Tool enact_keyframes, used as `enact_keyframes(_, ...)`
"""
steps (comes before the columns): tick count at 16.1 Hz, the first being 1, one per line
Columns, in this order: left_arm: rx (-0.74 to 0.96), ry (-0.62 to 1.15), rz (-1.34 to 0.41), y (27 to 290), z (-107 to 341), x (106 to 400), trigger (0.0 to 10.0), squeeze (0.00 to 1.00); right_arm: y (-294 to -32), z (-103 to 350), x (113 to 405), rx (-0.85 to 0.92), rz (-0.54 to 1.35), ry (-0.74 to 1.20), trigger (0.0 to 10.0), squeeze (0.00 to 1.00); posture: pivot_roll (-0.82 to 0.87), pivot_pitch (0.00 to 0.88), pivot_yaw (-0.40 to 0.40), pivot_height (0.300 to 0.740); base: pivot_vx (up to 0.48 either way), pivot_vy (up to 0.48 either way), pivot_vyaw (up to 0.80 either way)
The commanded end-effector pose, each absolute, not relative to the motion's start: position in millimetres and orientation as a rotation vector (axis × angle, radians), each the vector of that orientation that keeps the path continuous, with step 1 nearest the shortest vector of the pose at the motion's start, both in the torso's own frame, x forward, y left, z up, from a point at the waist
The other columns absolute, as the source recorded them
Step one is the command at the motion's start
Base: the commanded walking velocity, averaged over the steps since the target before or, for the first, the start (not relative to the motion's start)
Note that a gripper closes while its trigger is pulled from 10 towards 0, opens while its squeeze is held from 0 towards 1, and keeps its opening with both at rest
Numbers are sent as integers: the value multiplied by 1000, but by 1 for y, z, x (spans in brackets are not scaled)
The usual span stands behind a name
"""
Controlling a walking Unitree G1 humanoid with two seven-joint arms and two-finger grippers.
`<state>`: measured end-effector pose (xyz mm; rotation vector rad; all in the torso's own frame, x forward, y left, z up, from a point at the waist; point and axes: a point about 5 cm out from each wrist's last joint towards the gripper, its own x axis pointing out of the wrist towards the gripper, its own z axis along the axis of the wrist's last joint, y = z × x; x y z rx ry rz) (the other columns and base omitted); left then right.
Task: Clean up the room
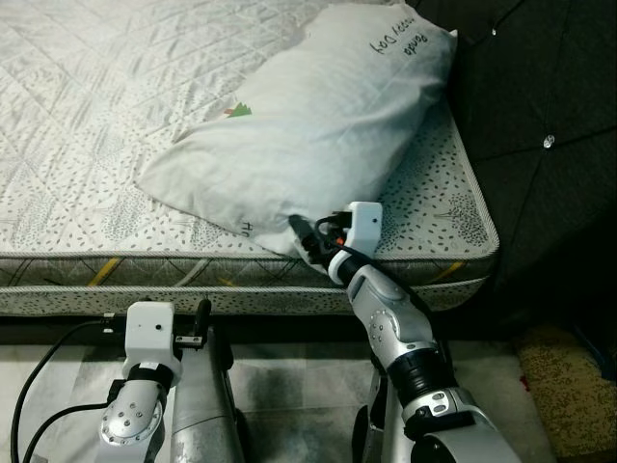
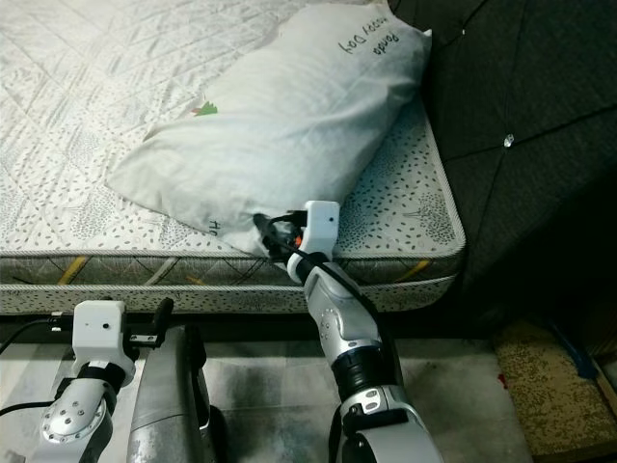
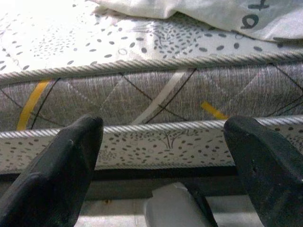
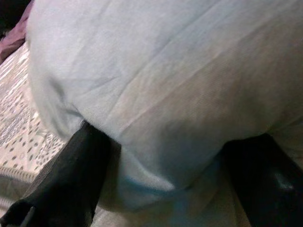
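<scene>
— Where's your pincer?

— My right pincer (image 1: 301, 231) is up at the near edge of the bed, pushed against the pillow (image 1: 308, 125). In the right wrist view its two fingers (image 4: 71, 175) stand wide apart with the pillow's cloth bulging between them; whether they truly clamp it, I cannot tell. My left pincer (image 3: 163, 161) hangs low by the bed's side, spread wide with nothing in it, facing the mattress edge.

— And the bed itself?

— The mattress (image 1: 87, 116) is the biggest thing here, pale and quilted, with a leaf print and a corded rim. To its right stands the dark tufted headboard (image 1: 540, 125).

— The pillow?

— White, lying aslant on the mattress, its far end up by the headboard, its near corner out at the mattress edge where my right pincer meets it. There is dark writing (image 1: 393, 40) near its far end and a small coloured mark (image 1: 238, 109) mid-way along.
</scene>
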<state>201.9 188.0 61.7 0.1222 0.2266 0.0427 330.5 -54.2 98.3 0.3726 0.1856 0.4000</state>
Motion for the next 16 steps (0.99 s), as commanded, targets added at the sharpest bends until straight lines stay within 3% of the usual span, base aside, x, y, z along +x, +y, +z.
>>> enact_keyframes(1,125,235,54,189,61,201,10000,0,-38,117,338,436,401,129,0,0,89,165,-14,514,0,0,0)
enact_keyframes(10,104,208,45,181,60,219,10000,0,-71,114,353,442,301,104,0,0,70,118,-18,514,0,0,0)
enact_keyframes(12,99,197,49,180,61,223,10000,0,-92,128,366,367,221,36,0,0,69,108,-21,514,0,0,0)
enact_keyframes(16,92,183,56,178,60,229,10000,0,-175,191,399,285,-30,-147,0,0,62,81,-24,514,0,0,0)
